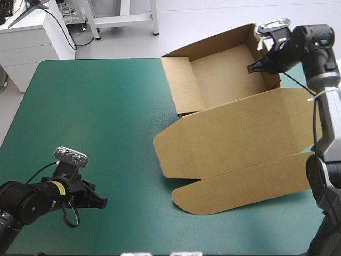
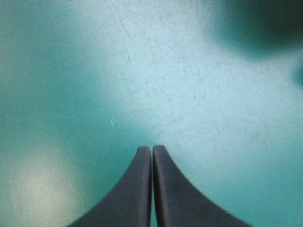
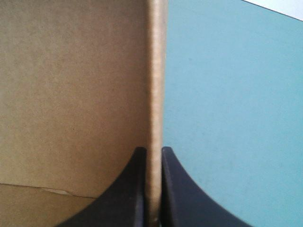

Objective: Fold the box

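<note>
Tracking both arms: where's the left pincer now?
High view: the left pincer, shut, is over the teal-green cover near its near-left corner, far from the box.

Table (image 1: 32, 154) w/ teal-green cover (image 1: 101, 106); fine scratches show on the cover in left wrist view. One thing is held over it: the brown box (image 1: 229, 114), all on the table's right half. Box tray (image 1: 224, 80), walls raised, open side up, is held up by the right gripper over the far edge. Lid (image 1: 240, 138) slopes down off the cover, spread from the tray twd the near edge. Front flap (image 1: 245, 186), rounded corners, is the part nearest the near edge
</note>
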